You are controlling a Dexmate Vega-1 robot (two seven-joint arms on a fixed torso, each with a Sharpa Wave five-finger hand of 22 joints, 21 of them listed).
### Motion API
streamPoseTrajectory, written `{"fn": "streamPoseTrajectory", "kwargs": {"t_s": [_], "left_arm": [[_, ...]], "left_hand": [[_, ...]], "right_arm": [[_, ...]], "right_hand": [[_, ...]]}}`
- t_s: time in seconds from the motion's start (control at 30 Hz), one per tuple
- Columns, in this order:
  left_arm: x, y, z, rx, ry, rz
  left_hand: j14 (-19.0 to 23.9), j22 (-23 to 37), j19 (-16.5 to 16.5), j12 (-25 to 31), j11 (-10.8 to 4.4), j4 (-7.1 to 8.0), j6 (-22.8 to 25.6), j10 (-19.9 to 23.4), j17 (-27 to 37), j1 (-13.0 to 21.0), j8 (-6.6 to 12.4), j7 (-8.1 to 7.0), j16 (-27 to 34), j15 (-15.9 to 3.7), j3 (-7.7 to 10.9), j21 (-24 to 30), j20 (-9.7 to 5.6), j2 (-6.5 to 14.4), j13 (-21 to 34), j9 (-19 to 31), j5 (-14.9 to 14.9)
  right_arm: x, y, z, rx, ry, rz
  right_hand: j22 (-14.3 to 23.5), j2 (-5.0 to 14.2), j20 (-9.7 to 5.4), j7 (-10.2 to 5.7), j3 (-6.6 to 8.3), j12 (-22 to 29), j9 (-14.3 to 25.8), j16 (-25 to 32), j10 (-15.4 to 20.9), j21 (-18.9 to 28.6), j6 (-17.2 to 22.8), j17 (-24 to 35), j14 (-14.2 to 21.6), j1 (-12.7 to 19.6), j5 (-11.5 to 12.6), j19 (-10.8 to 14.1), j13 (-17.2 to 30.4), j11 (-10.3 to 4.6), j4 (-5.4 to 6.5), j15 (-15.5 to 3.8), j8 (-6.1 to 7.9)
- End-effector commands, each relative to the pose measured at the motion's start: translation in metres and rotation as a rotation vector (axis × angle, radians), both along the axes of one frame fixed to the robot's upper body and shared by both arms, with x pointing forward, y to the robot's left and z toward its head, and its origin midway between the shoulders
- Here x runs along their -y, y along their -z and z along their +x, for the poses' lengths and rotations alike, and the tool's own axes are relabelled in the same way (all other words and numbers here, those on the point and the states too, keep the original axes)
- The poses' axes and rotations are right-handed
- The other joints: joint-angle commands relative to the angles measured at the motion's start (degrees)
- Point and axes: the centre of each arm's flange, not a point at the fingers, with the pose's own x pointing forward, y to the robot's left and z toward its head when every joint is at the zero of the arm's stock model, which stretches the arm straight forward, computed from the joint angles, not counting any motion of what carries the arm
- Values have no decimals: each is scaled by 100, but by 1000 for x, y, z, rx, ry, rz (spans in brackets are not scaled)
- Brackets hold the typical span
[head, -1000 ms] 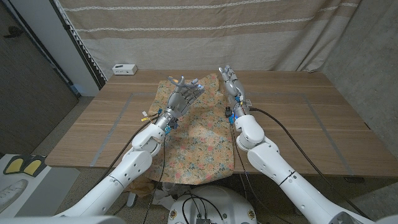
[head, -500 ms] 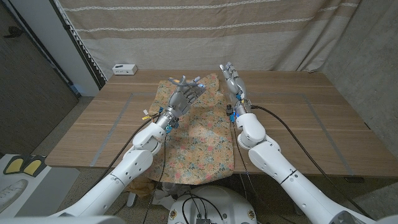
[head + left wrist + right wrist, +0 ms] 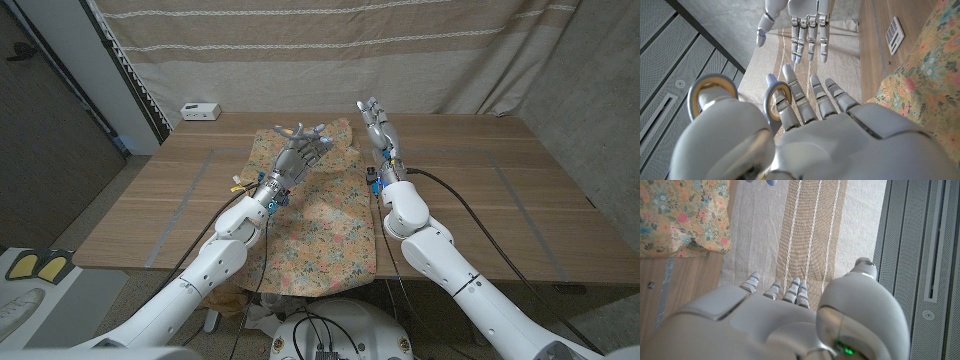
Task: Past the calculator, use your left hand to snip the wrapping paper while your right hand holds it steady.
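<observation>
Fingers of left hand [image 3: 298, 152] threaded through scissors [image 3: 742, 95], right hand [image 3: 375, 128] straight, together, off the paper [image 3: 318, 215]. Risk: cutting unpinned paper, likely to bunch or slide.

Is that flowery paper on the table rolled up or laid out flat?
Laid out flat. The wrapping paper lies spread on the wooden table, its near end hanging over the front edge; no roll is visible.

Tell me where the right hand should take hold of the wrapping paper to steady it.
Probably the wrapping paper's far right margin, pressed from above, coming from the right. It lies flat on the table, no lifted edge to pinch; the right hand is beside that margin, clear of the left hand's scissors.
</observation>
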Motion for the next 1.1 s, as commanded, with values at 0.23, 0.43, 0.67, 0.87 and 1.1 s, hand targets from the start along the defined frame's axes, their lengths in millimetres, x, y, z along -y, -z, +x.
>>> {"fn": "streamPoseTrajectory", "kwargs": {"t_s": [0.23,0.43,0.67,0.87,1.1], "left_arm": [[6,1,3,7,29,37],[9,1,1,14,16,32],[11,1,1,8,16,26],[11,2,2,5,11,24],[11,2,2,8,6,25]], "left_hand": [[-466,23,-131,-795,15,55,334,-1115,25,155,178,610,83,-733,-260,-1,-121,243,-332,-23,114],[-471,23,-210,-807,9,60,680,-1118,75,294,261,884,140,-760,-251,-13,-161,418,-300,-52,164],[-161,16,-253,-342,-5,79,896,-531,293,462,246,800,343,-851,-237,-18,-195,681,7,-86,218],[-57,11,-259,-117,-6,75,925,-433,447,543,211,654,447,-840,-259,-27,-185,754,276,-95,230],[38,15,-249,333,-7,83,577,-221,732,624,30,349,599,-839,-349,-30,-176,789,812,-94,232]], "right_arm": [[3,4,-3,-3,9,10],[5,5,-4,-7,8,15],[6,5,-4,-5,11,10],[6,5,-5,-2,11,11],[6,5,-5,-2,12,10]], "right_hand": [[4,-17,22,-25,-51,-22,-9,9,-19,5,-40,6,-53,-59,-16,-30,-6,-10,11,-18,5],[4,-13,21,-25,-54,-18,-9,11,-19,6,-41,6,-53,-66,-17,-31,-7,-16,13,-19,9],[3,-10,15,-21,-56,-14,-10,14,-19,9,-40,5,-52,-71,-18,-30,-7,-17,15,-19,15],[3,-5,11,-22,-58,-12,-10,15,-22,10,-43,5,-56,-75,-19,-32,-7,-19,17,-18,19],[3,1,15,-25,-59,-13,-11,15,-35,13,-50,4,-61,-78,-20,-31,-7,-16,17,-17,22]]}}
